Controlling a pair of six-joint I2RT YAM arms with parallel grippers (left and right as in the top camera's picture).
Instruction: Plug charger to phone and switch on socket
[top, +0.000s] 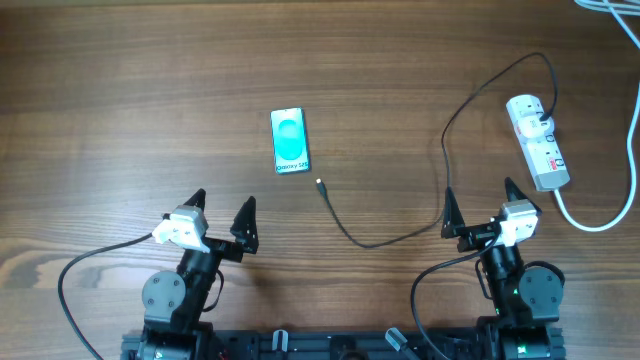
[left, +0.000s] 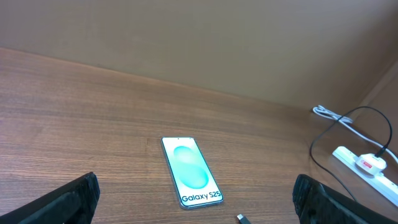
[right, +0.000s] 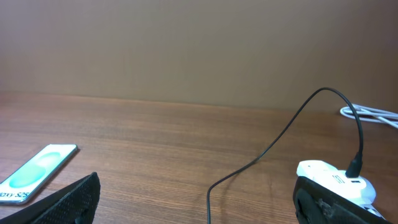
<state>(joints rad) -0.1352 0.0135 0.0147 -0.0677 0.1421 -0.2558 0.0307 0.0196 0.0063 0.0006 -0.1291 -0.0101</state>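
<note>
Overhead: phone (top: 289, 141) lies well ahead of the spread left claw (top: 222, 200); right claw (top: 479, 192) spread too.

Both arms sit folded up low at the near side, one on each side. The left gripper (top: 222, 200) has its fingers (left: 74, 200) spread wide, pointing forward. Same deal for the right gripper (top: 480, 190), fingers (right: 71, 202) wide apart, aimed ahead.

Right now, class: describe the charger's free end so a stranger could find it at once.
On the table, find the teal phone near the middle. Nearer the robot and right of it lies the connector. Unlike the plug in the socket, it is tiny, metal-tipped and unplugged.
</note>
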